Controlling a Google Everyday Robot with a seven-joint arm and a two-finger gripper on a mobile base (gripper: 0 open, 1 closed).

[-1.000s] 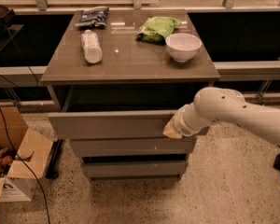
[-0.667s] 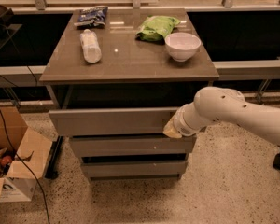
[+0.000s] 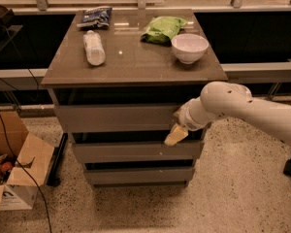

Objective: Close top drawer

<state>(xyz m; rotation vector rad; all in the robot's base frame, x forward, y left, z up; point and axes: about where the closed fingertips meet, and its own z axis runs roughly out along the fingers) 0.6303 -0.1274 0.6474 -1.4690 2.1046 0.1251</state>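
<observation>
My end effector at right end of top drawer front, low edge; open, cannot tell how far. Top drawer under worktop, front set back from drawer below.

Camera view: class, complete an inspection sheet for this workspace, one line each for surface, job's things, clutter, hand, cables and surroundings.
Surface: brown cabinet top, glossy.
Job's things: top drawer, dark gap above its front.
Clutter: lying bottle, blue packet, green bag and white bowl, all on the cabinet top.
Hand: hand at the top drawer front's right end, low.
Cables: black cable on the floor, left.
Surroundings: open cardboard box left; speckled floor.
</observation>
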